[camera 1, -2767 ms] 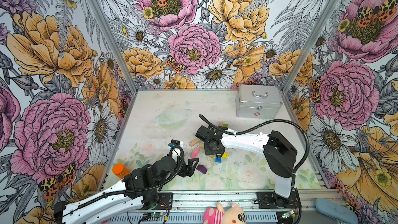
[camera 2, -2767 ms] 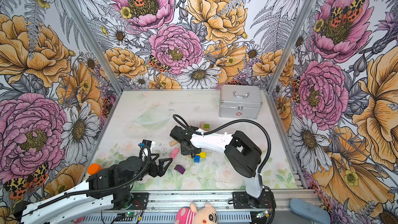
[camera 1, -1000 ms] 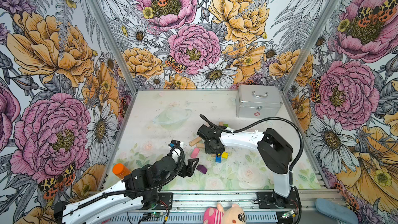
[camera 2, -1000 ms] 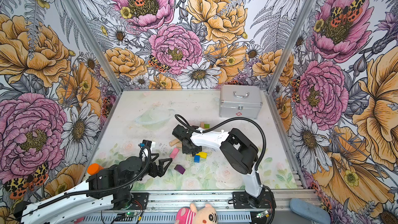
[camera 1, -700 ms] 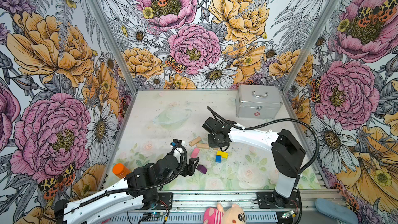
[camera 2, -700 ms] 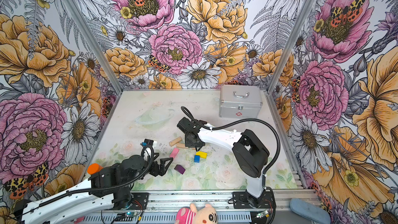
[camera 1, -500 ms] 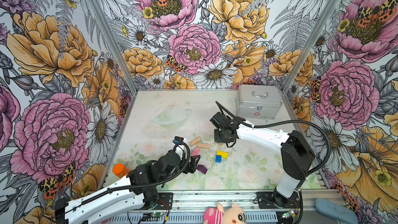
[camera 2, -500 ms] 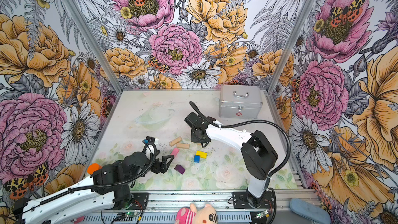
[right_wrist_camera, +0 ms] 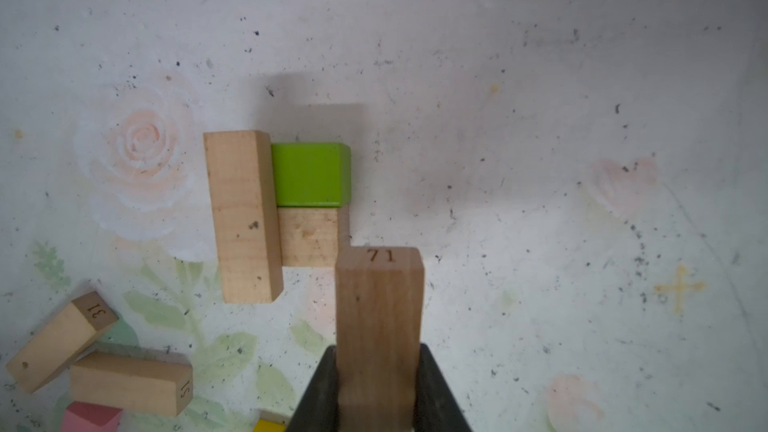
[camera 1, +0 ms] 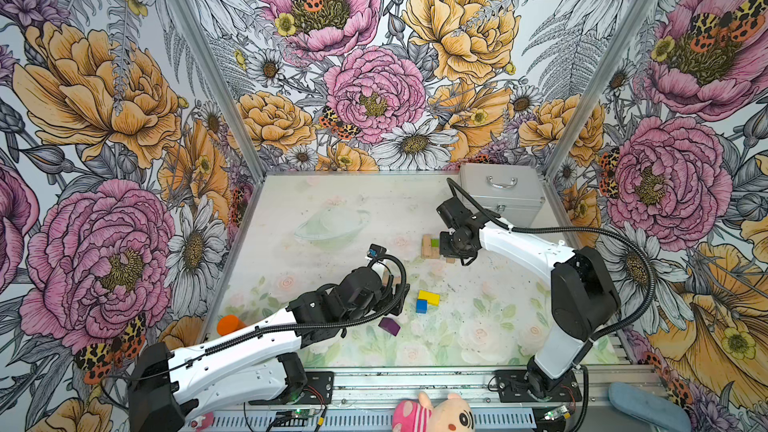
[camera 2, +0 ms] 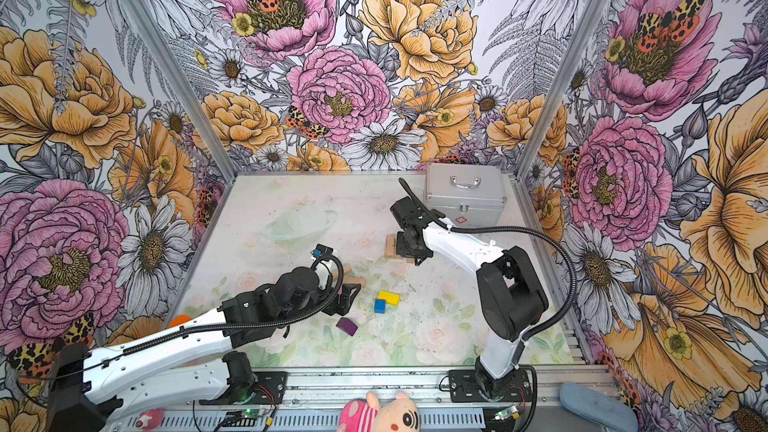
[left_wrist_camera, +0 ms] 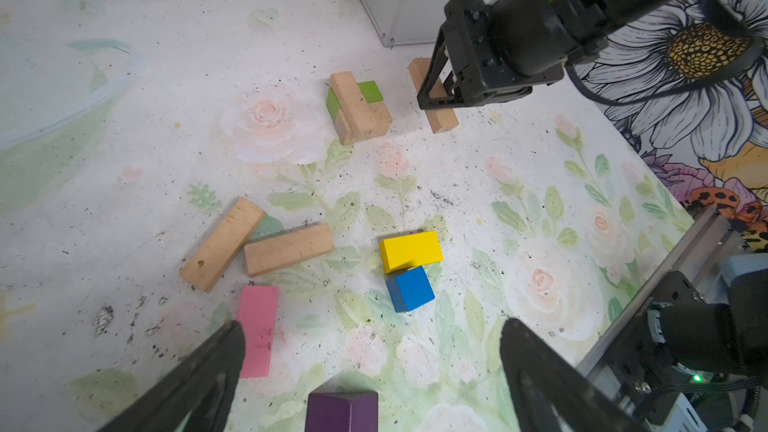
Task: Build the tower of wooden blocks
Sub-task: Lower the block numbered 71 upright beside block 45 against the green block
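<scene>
1. Right wrist view: a plain tan bar (right_wrist_camera: 379,305) is clamped in the closed right tool (right_wrist_camera: 378,371).
2. It is held just right of the tower (left_wrist_camera: 358,108), barely begun, right of centre on the worktop (left_wrist_camera: 166,76); contact with the worktop cannot be judged.
3. The left tool (left_wrist_camera: 372,326) is spread open and empty.
4. The loose wood blocks (left_wrist_camera: 286,249) are judged light, stiff and smooth, and are best gripped across the long flat sides.

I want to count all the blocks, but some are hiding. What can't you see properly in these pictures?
- Right wrist view: the tan block in the right pincer runs off the picture edge.
- Left wrist view: the purple block is cut off by the edge.
- Both top views: the left arm hides part of the orange thing.
- Right wrist view: a tan bar covers part of the green block.
</scene>
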`<action>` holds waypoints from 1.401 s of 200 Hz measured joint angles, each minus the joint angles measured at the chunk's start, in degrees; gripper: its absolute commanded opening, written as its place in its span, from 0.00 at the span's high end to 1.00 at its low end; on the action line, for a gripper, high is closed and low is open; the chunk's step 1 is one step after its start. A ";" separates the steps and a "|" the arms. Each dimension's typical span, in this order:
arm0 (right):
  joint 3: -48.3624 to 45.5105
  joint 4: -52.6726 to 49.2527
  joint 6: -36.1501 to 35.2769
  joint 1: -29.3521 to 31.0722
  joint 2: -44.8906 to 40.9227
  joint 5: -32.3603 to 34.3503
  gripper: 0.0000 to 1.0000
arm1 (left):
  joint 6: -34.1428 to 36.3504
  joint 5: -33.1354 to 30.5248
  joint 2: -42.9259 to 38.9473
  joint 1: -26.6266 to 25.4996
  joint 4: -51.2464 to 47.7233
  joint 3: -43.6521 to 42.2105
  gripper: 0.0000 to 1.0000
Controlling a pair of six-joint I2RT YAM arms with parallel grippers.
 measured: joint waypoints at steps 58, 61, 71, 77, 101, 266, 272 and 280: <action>5.14 0.57 -2.45 -0.70 5.95 -2.34 0.79 | 0.83 2.58 1.31 4.28 2.03 -0.02 0.03; 5.35 0.59 -2.49 -0.70 6.16 -2.43 0.79 | 0.83 2.78 1.31 4.46 2.10 -0.02 0.03; 6.01 0.72 -2.73 -0.70 6.91 -2.95 0.79 | 0.85 3.28 1.31 5.07 2.49 -0.09 0.03; 6.34 0.83 -2.82 -0.72 7.23 -3.10 0.79 | 0.83 3.54 1.31 5.38 2.75 -0.13 0.03; 7.85 0.90 -3.30 -1.05 8.44 -3.89 0.79 | 0.85 4.50 1.31 6.23 3.50 -0.66 0.03; 9.81 1.31 -3.91 -1.07 11.06 -5.46 0.76 | 0.83 6.03 1.31 7.43 3.82 -1.44 0.03; 9.90 1.29 -3.91 -1.07 11.06 -5.55 0.76 | 0.83 6.03 1.31 7.45 3.82 -1.44 0.03; 9.97 1.29 -3.91 -1.07 11.06 -5.62 0.75 | 0.83 6.05 1.31 7.45 3.82 -1.44 0.03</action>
